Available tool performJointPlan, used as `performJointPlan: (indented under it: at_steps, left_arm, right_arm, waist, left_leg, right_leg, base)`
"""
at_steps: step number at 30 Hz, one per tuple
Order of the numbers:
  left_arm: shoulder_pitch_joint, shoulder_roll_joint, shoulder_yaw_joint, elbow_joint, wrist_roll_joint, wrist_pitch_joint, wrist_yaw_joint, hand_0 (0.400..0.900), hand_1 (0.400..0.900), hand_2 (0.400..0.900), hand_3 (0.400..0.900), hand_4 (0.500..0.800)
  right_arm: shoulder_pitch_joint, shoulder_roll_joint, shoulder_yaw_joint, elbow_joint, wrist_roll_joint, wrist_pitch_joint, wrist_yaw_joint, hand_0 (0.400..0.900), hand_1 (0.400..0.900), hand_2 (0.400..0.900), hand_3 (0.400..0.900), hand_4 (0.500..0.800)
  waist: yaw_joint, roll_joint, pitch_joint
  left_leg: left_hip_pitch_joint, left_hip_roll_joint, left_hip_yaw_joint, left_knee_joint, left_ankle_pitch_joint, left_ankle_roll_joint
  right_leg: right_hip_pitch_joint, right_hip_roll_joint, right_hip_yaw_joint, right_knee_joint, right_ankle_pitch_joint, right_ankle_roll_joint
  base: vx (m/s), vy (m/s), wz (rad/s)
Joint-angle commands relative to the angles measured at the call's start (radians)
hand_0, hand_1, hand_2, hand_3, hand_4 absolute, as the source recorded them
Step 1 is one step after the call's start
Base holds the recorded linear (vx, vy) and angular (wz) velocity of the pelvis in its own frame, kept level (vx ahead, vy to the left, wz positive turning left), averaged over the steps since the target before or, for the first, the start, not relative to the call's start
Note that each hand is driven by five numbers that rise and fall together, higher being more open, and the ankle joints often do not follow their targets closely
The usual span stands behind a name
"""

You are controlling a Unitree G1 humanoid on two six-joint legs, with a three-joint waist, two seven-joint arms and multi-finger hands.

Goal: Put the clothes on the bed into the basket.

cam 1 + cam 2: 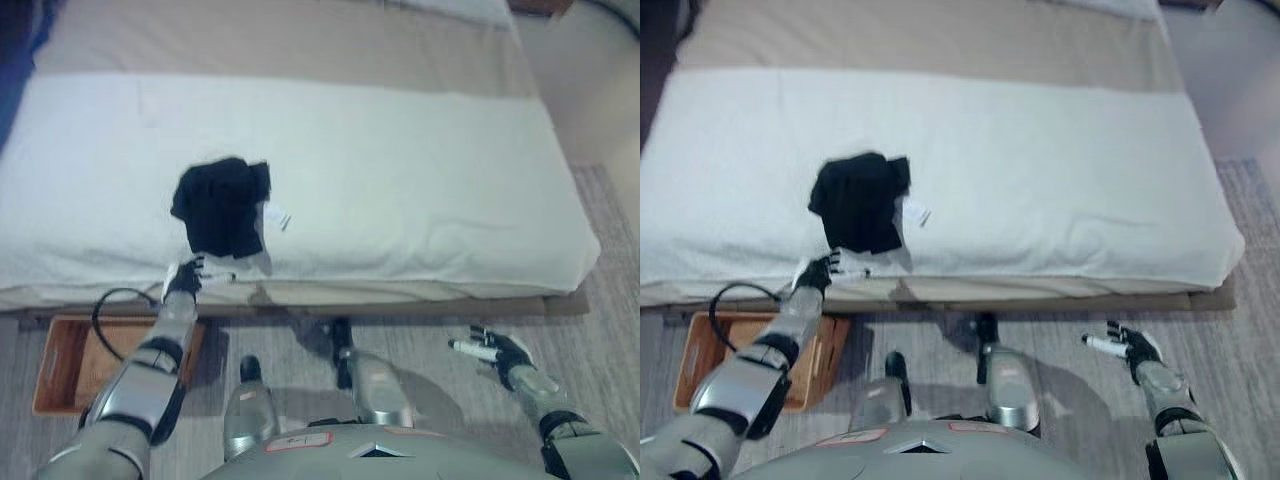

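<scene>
Reaching up to the near edge of the bed (420,180) with the left hand (185,276), white-tipped fingers (218,277) pointing along the mattress edge just under the lower hem of the black garment (222,207); touching or only just short of the cloth, cannot tell, and cannot tell either whether pinching anything or merely lying straight. Lying crumpled on the white cover near the bed's front edge, toward its left half, with the bottom part of the black garment ending just short of that edge near the hand. Showing a small white tag (281,218) at the garment's right side. Sitting on the floor below the bed's front left corner, partly behind the left arm, an orange-brown basket (62,365). Hovering well apart from the garment, high over the grey carpet (600,330) in front of the bed's right half, the right hand (495,349), fingers relaxed and loosely spread, holding nothing.
</scene>
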Motion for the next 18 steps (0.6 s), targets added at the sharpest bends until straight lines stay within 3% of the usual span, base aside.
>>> performJointPlan:
  at_steps: [1, 7, 12, 18]
  left_arm:
    - [-0.141, 0.113, 0.041, 0.006, 0.035, -0.051, 0.128, 0.900, 0.900, 0.900, 0.900, 0.800]
    - [-0.173, 0.158, 0.075, 0.030, 0.049, -0.044, 0.189, 0.900, 0.900, 0.900, 0.900, 0.800]
    - [-0.171, 0.198, 0.124, 0.011, 0.041, -0.043, 0.228, 0.900, 0.900, 0.900, 0.900, 0.800]
    - [-0.189, 0.240, 0.141, -0.027, 0.062, -0.040, 0.259, 0.900, 0.900, 0.900, 0.900, 0.800]
  right_arm:
    - [-0.038, -0.035, 0.035, -0.034, 0.038, -0.033, -0.016, 0.900, 0.900, 0.900, 0.900, 0.800]
    - [-0.039, -0.021, 0.065, -0.036, 0.037, -0.032, -0.007, 0.900, 0.900, 0.900, 0.900, 0.800]
    - [-0.017, -0.025, 0.060, -0.018, 0.027, -0.034, -0.001, 0.900, 0.900, 0.900, 0.900, 0.800]
    - [-0.016, -0.035, 0.066, -0.017, 0.017, -0.042, 0.004, 0.900, 0.900, 0.900, 0.900, 0.800]
  waist:
    - [-0.003, -0.017, 0.019]
    - [-0.004, -0.020, 0.019]
    - [-0.001, -0.014, 0.007]
    - [0.000, -0.014, 0.001]
  left_leg:
    - [0.122, -0.011, 0.035, -0.058, -0.052, 0.010]
    - [0.103, -0.018, 0.041, -0.057, -0.063, 0.014]
    - [0.111, -0.023, 0.037, -0.056, -0.076, 0.014]
    - [0.114, -0.029, 0.034, -0.056, -0.083, 0.016]
  right_leg:
    - [-0.098, -0.036, 0.097, 0.008, 0.098, 0.085]
    - [-0.133, -0.039, 0.112, 0.016, 0.103, 0.083]
    - [-0.132, -0.044, 0.114, 0.018, 0.101, 0.085]
    - [-0.130, -0.044, 0.115, 0.010, 0.107, 0.087]
  base:
    - [-0.04, -0.005, -0.20]
    - [0.01, -0.005, -0.08]
    - [0.05, 0.008, 0.01]
    - [0.02, 0.006, -0.02]
